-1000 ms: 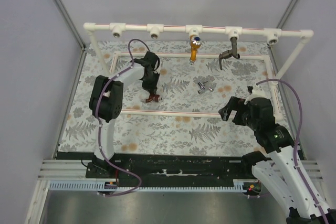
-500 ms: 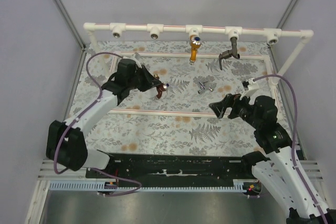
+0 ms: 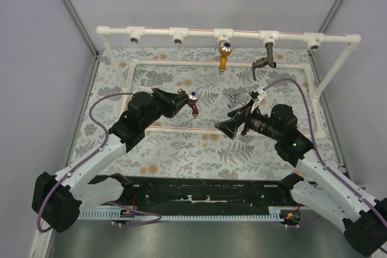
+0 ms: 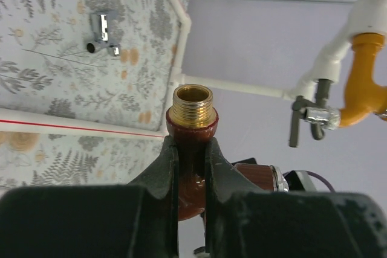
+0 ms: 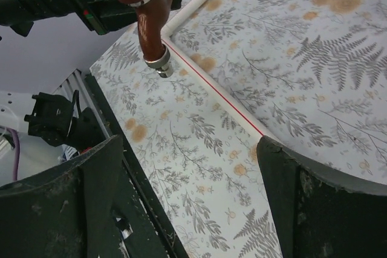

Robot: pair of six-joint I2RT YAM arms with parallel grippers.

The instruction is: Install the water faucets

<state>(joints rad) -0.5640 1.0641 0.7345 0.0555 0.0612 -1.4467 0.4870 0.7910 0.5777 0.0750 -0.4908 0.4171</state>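
Note:
My left gripper (image 3: 180,98) is shut on a reddish-brown faucet (image 3: 192,103) and holds it above the mat. In the left wrist view its brass threaded end (image 4: 192,106) points up between my fingers (image 4: 163,167). In the right wrist view its spout (image 5: 151,28) hangs down. My right gripper (image 3: 228,126) is open and empty, facing left toward that faucet; its fingers (image 5: 66,209) stand wide apart. A silver faucet (image 3: 237,101) lies on the mat just behind it. A golden-orange faucet (image 3: 224,54) and a dark grey one (image 3: 264,60) hang from the white pipe frame (image 3: 199,32).
The pipe frame has open T-fittings at the left (image 3: 134,37), left of centre (image 3: 178,38) and far right (image 3: 313,44). A low white rail (image 3: 181,130) borders the floral mat. Purple cables loop off both arms. Grey walls close in on both sides.
My left gripper has lifted the reddish-brown faucet off the mat and carried it right. My right gripper has swung left and forward toward the middle, staying open.

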